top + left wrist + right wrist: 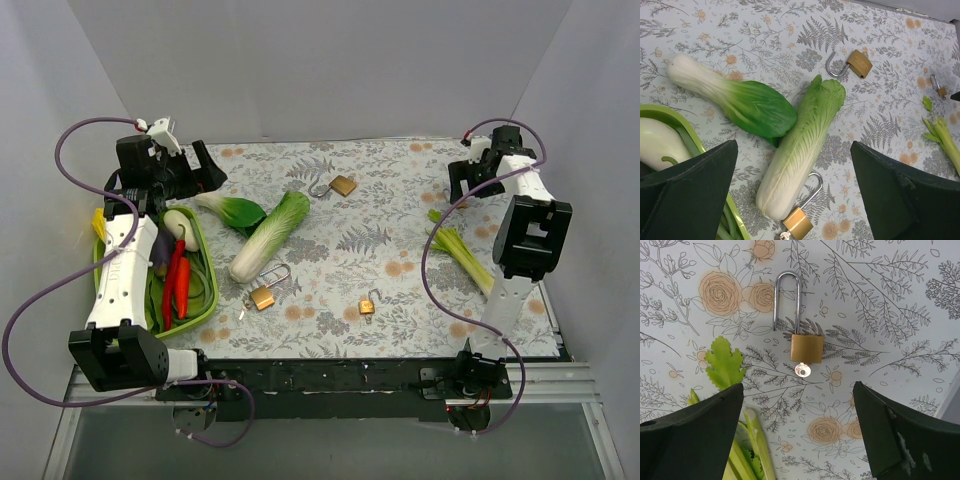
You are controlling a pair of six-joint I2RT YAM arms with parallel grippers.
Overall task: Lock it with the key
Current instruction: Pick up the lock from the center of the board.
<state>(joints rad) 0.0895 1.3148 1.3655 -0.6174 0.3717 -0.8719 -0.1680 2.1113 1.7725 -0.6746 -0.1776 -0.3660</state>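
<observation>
Four brass padlocks lie on the floral cloth: one [343, 185] at the back, one [263, 296] by the cabbage's base, a small one [367, 305] near the front, and one by my right gripper. The left wrist view shows the back padlock [858, 63] with its shackle swung out. It also shows the cabbage-side padlock [799, 221], a key in its base. Below my right gripper [797, 385] lies a padlock [807, 348] with a raised shackle and a key [802, 370] in it. My left gripper [794, 145] hovers open high at the left. Both grippers [205, 170] [462, 185] are open and hold nothing.
A napa cabbage [270, 235] and a bok choy [232, 208] lie mid-table. A green tray [205, 290] at the left holds red chilies [178, 280] and other vegetables. Celery [462, 255] lies at the right. White walls enclose three sides.
</observation>
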